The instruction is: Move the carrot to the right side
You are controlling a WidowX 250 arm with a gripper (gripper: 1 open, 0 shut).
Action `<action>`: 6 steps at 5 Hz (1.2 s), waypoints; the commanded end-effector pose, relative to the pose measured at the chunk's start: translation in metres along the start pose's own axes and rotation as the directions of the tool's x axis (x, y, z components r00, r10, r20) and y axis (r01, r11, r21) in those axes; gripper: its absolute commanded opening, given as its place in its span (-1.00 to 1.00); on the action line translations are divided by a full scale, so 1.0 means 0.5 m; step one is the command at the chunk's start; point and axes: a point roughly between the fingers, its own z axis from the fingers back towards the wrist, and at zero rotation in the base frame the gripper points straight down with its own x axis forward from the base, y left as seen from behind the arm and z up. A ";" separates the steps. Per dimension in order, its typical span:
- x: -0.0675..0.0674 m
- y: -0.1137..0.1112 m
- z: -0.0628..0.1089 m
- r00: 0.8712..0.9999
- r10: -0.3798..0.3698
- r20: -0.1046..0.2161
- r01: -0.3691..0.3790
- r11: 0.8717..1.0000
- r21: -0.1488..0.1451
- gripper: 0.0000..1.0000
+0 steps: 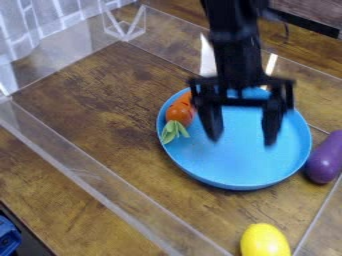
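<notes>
From here I see my gripper (243,128) over the blue plate (227,165), its 2 fingers spread apart. The carrot (178,114) lies on the plate's left side, leafy top toward the rim. 1 eggplant (325,156) sits just beside the plate's right edge; 1 lemon (265,241) is nearer me than the plate.

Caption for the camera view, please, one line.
Open gripper above the blue plate, carrot at its left side.
</notes>
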 end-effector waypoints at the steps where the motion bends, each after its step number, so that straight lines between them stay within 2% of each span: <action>1: -0.026 -0.027 -0.022 0.998 -0.028 0.048 0.028 1.000 -0.006 1.00; 2: -0.050 -0.031 -0.067 0.998 -0.001 0.058 0.001 1.000 0.008 1.00; 3: -0.038 -0.029 -0.085 0.998 -0.002 0.059 0.001 1.000 0.018 1.00; 5: -0.028 -0.039 -0.113 1.000 -0.012 0.029 0.011 0.999 0.034 1.00; 6: -0.015 -0.023 -0.110 0.999 -0.025 0.020 0.024 0.999 0.048 1.00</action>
